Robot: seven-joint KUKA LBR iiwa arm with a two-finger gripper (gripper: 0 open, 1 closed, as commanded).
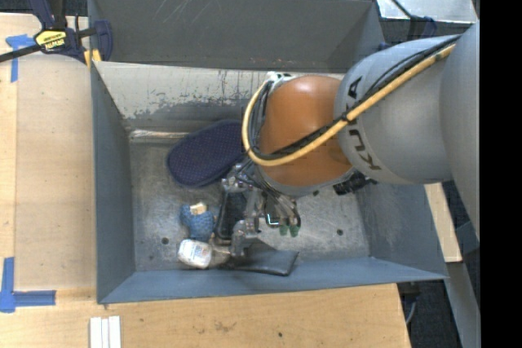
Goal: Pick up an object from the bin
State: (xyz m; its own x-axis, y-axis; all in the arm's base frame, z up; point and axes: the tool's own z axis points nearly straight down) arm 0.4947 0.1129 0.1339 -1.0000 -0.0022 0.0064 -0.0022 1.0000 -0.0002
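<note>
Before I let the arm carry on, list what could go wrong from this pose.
1. The gripper sits low among a white cylinder, a small blue piece and a flat black piece, close together; it may catch two or knock one aside.
2. All this is near the bin's front wall, which the gripper might scrape.

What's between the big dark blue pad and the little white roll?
A small blue toy with a tan top sits between the pad and the roll, in the camera view.
</note>
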